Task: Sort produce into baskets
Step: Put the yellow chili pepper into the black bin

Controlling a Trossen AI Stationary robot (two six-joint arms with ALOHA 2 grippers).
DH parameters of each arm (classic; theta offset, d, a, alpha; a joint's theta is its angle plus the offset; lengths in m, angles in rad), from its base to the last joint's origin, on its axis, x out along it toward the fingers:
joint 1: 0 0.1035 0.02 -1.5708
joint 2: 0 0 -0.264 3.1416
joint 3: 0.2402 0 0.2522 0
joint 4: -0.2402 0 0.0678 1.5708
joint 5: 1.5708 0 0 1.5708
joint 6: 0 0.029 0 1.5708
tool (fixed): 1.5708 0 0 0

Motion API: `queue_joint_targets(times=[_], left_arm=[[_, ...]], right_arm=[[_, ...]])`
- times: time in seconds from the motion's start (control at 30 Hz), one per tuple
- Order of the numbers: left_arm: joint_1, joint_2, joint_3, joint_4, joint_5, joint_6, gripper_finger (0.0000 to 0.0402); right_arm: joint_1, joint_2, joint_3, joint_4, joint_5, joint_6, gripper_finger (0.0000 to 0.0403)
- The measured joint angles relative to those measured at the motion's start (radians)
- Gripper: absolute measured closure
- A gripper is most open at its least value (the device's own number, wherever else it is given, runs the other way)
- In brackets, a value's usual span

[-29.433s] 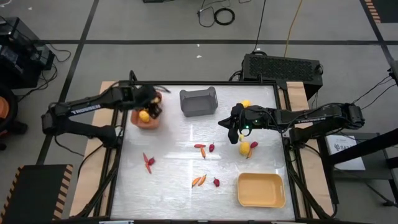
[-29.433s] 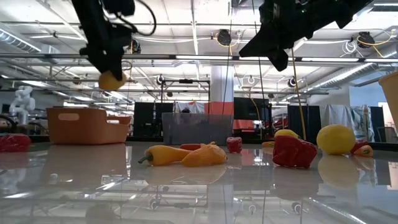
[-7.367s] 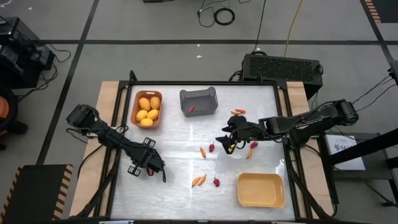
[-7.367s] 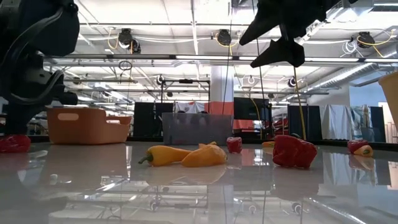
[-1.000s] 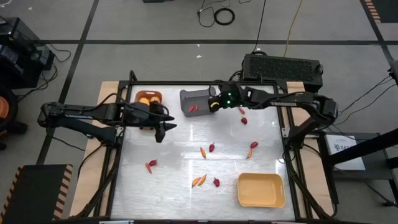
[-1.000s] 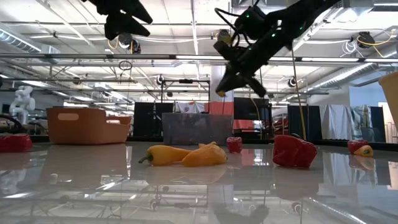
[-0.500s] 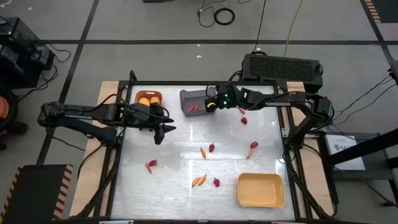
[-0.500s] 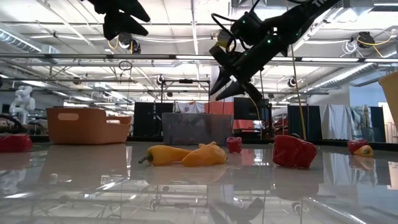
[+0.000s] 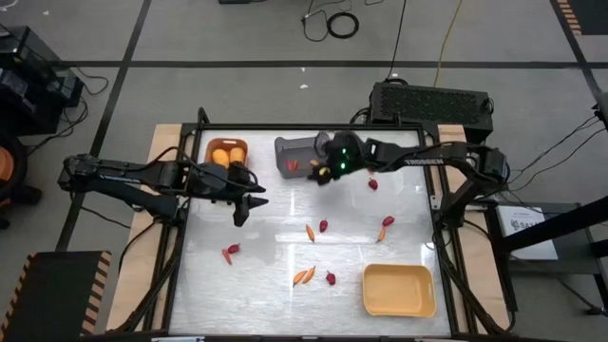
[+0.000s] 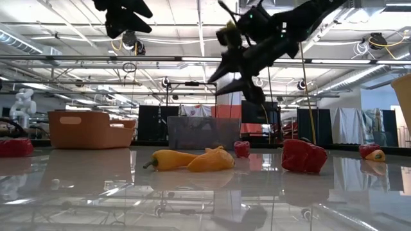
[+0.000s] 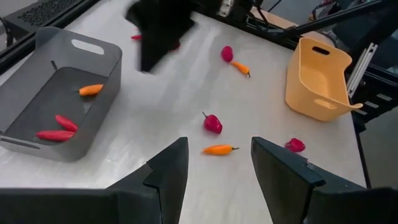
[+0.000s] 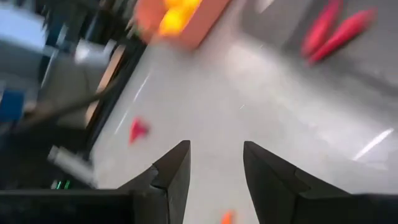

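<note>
Nearest the front edge of the table (image 9: 247, 294): pale yellow basket (image 9: 399, 290) at the right, empty, with a dark-red berry (image 9: 331, 278) and two small orange peppers (image 9: 304, 275) just beside it, and two red pieces (image 9: 231, 252) lying together farther left. In the middle: another orange pepper (image 9: 311, 231), a berry (image 9: 324, 226) touching or almost touching it, and a dark-red berry and an orange pepper (image 9: 385, 225) to the right. Above the left middle, left gripper (image 9: 249, 203), raised, fingers (image 11: 171, 171) partly apart and holding nothing. At the far side: orange-brown basket (image 9: 225, 155) with yellow-orange fruits (image 9: 220, 154), partly hidden by the left arm. Next to it, dark grey basket (image 9: 302, 156) with three peppers (image 11: 62, 124) inside. Over its right edge, right gripper (image 9: 321, 173), fingers (image 12: 171, 171) also apart, empty. One more berry (image 9: 373, 183) lying near the right arm.
</note>
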Motion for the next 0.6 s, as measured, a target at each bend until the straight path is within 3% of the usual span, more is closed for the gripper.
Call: queue_joint_targets(times=[0.4, 0.5, 0.6], left_arm=[[0.000, 0.000, 0.000, -0.022, 0.003, 0.169, 0.0219], [0.000, 0.000, 0.000, -0.022, 0.003, 0.214, 0.0219], [0.000, 0.000, 0.000, -0.020, 0.003, 0.259, 0.0219]], right_arm=[[0.394, 0.000, 0.000, 0.012, -0.022, 0.003, 0.0264], [0.503, 0.000, 0.000, 0.025, 0.059, -0.054, 0.0264], [0.601, 0.017, 0.000, 0.098, 0.154, -0.247, 0.0264]])
